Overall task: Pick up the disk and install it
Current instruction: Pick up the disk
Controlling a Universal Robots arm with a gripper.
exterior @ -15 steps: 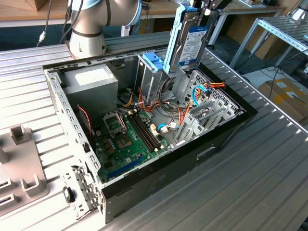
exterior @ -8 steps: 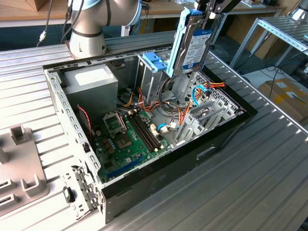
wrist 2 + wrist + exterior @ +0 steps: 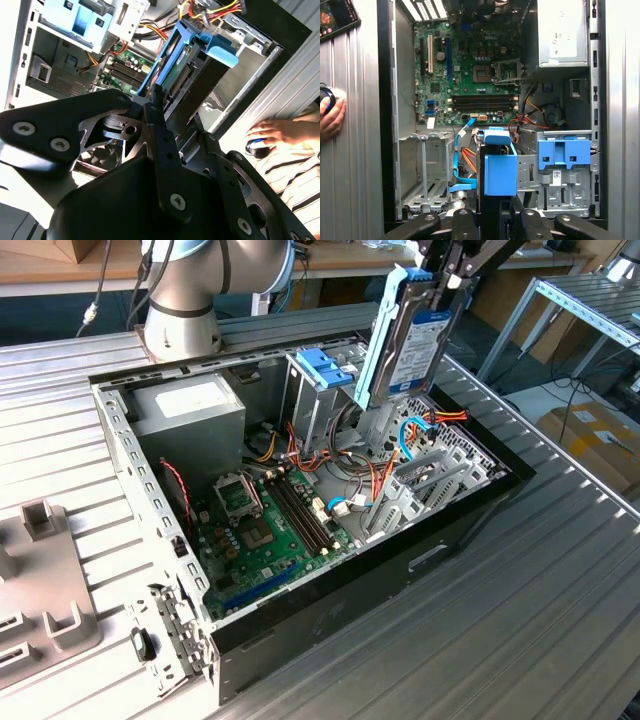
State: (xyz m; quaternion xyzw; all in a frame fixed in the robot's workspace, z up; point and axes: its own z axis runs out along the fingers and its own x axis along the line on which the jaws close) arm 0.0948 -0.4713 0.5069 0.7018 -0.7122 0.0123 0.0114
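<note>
gripper (image 3: 445, 280) clamps the disk (image 3: 408, 340) by its upper end, fingers closed on it. the disk hangs on edge, blue rails along its sides, above the open computer case (image 3: 450, 540). its white and blue label shows in the exterior view, the print too small to read. just beside it stands the metal cage (image 3: 325, 375) with a blue top. further off, the grey power supply (image 3: 190, 410) bears a white sticker.

The exterior view looks down slantwise on the whole open computer case (image 3: 430, 560) from farther off. Both wrist views hang close above it, the first facing straight in, the second slantwise; all share its motherboard (image 3: 262, 532).
</note>
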